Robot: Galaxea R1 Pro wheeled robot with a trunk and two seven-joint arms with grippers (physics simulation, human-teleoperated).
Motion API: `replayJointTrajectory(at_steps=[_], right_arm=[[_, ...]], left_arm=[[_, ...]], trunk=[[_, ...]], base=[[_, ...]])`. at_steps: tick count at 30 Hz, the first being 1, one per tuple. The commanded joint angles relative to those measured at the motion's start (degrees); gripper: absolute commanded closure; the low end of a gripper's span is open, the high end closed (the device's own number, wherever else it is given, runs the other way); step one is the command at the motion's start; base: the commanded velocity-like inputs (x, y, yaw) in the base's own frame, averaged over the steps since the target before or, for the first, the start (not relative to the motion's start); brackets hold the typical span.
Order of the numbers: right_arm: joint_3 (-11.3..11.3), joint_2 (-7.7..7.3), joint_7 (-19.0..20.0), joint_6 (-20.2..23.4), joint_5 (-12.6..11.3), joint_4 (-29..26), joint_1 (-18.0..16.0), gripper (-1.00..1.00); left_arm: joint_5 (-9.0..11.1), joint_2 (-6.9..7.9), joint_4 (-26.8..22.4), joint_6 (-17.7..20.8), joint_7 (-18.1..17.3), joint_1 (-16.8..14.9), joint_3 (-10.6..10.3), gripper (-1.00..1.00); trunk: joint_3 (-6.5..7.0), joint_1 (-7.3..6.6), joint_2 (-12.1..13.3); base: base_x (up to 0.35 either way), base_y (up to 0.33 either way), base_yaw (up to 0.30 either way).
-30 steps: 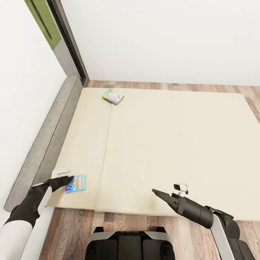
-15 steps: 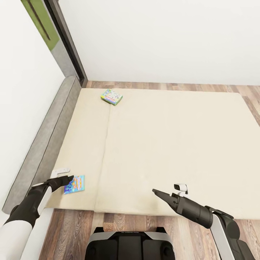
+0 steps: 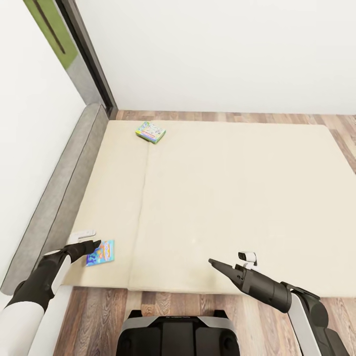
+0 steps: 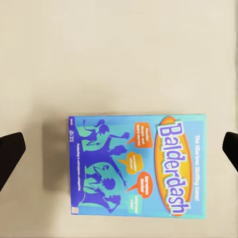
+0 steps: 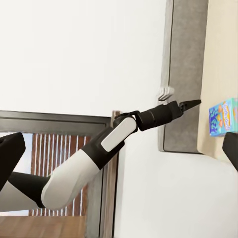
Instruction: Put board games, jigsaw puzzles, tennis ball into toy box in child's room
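A blue board game (image 3: 101, 252) lies flat near the front left corner of the bed (image 3: 237, 198). In the left wrist view its "Balderdash" cover (image 4: 136, 163) lies straight below my left gripper (image 4: 119, 153), which is open, with one fingertip on each side of the box. My left gripper (image 3: 94, 244) hovers at that box's left edge. A green-white board game (image 3: 151, 132) lies at the bed's far left. My right gripper (image 3: 212, 262) hangs open over the front edge of the mattress with nothing between its fingers. The table and toy box are out of view.
The grey headboard (image 3: 64, 188) runs along the bed's left side against a white wall. A dark window frame (image 3: 89, 64) stands in the far left corner. Wood floor (image 3: 99, 316) shows in front of and behind the bed. My base (image 3: 178, 336) is at the bed's front edge.
The room has drifted slightly left in the picture, so the camera has moved. Both arms keep their places in the picture, while both board games shift slightly left.
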Motion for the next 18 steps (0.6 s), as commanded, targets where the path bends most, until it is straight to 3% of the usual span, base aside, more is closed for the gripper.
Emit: replayJointTrajectory(at_steps=[1, 18], right_arm=[[-0.02, -0.01, 0.05, 0.31, -0.11, -0.01, -0.03, -1.00], [-0.02, -0.01, 0.02, 0.31, -0.11, -0.01, -0.03, -1.00]], left_arm=[[0.53, -0.02, -0.08, 0.43, -0.10, -0.01, 0.13, -1.00], [0.53, -0.07, -0.08, 0.34, -0.03, -0.03, 0.13, -1.00]], trunk=[[-0.12, 0.03, -0.09], [-0.95, 0.03, -0.09]], base=[[0.000, 0.000, -0.096], [0.000, 0.000, -0.086]])
